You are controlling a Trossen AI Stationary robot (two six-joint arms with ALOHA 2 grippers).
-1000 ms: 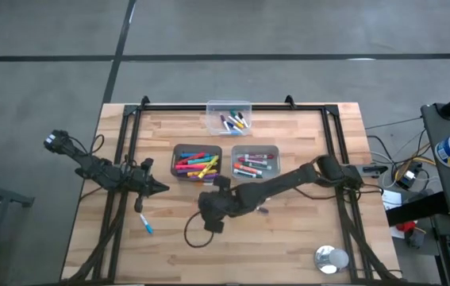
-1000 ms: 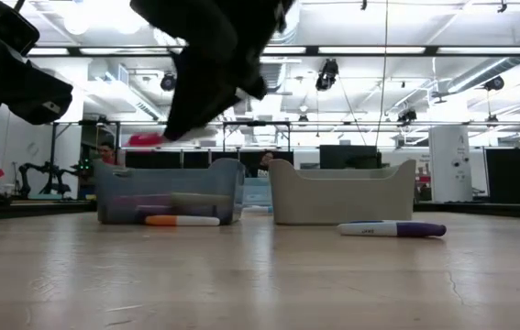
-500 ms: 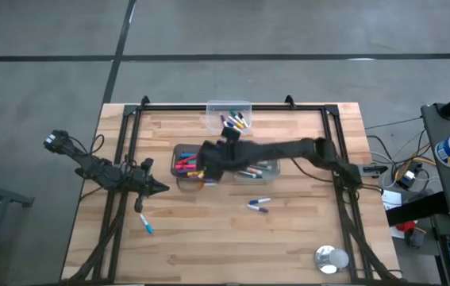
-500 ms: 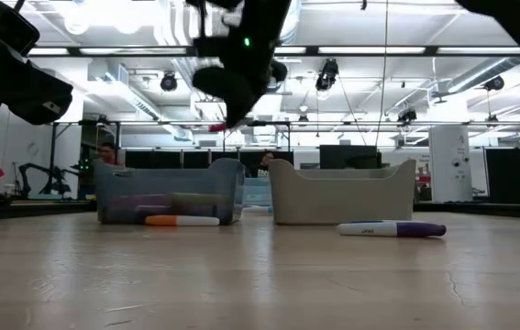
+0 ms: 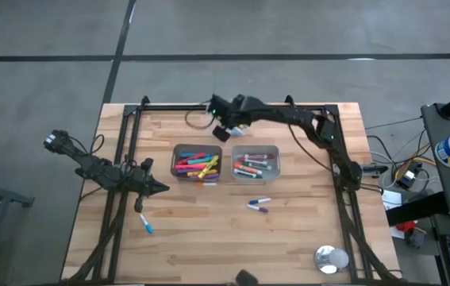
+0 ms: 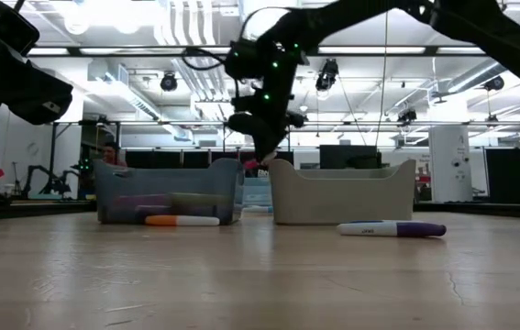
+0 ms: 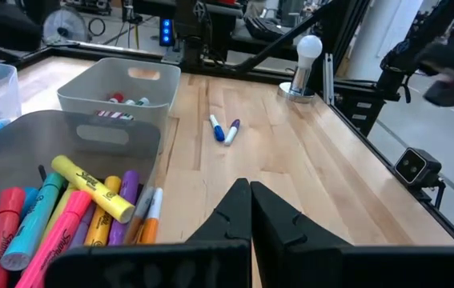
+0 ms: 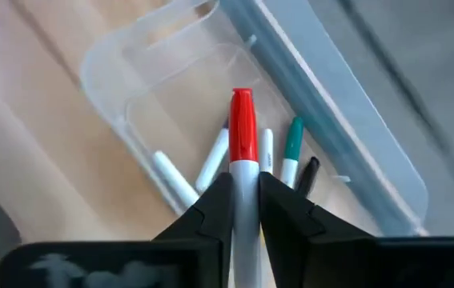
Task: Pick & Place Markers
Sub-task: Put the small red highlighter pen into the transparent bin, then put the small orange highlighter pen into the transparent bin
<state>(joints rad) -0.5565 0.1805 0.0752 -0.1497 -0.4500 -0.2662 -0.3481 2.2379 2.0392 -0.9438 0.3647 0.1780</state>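
Note:
A white marker with a red cap (image 8: 242, 128) sits in my right gripper (image 8: 243, 180), which is shut on it and hangs over the clear bin (image 8: 331, 120) at the table's far edge (image 5: 240, 127). Several markers lie in that bin. In the low view the right gripper (image 6: 264, 151) shows above the bins. Two grey bins (image 5: 175, 163) (image 5: 276, 163) at mid-table hold many coloured markers. Loose markers lie on the wood: a blue one (image 5: 146, 225) and a pair (image 5: 258, 204). My left gripper (image 5: 157, 188) waits shut at the left, touching nothing. My right gripper pinches the marker's white barrel (image 8: 243, 170) between its two fingers (image 8: 210, 208), just behind the red cap. The marker runs along the fingers, its cap end sticking out past the fingertips. The fingers slant down from above, and the marker is lifted clear over the clear bin.
A white bulb on a silver base stands at the near right corner. A black frame (image 5: 129, 143) runs around the table's edges. The left grey bin with highlighters (image 7: 74, 216) lies close beside my left gripper (image 7: 249, 200).
My right gripper has swung from the middle of the table toward the far edge, passing over the left grey bin, and now hangs over the clear bin. The red-capped marker has travelled with it, clear of the table.

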